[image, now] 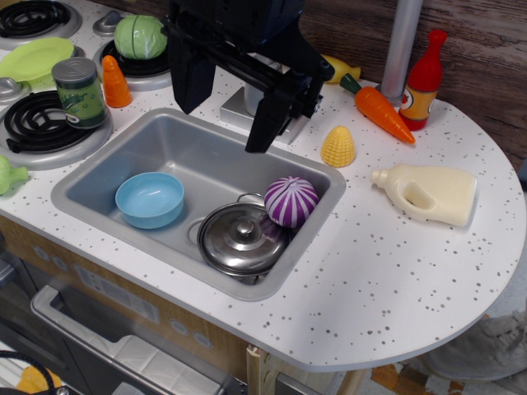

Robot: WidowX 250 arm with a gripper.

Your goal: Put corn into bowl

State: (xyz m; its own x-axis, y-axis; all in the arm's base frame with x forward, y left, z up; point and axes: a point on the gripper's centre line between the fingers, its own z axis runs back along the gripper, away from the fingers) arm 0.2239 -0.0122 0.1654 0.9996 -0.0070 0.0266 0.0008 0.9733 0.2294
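The corn (338,147), a small yellow bumpy dome, stands on the speckled counter just right of the sink's far right corner. The light-blue bowl (150,199) sits empty in the left part of the grey sink (189,148). My gripper (226,111) hangs over the sink's far side, left of the corn and well above the bowl. Its two black fingers are spread apart with nothing between them.
A steel lidded pot (241,237) and a purple-and-white striped ball (291,201) sit in the sink's right part. An orange carrot (381,113), a red bottle (423,80) and a cream jug (430,192) lie on the counter right. A can (79,91), a green cabbage (140,37) and a lime plate (34,59) are on the stove.
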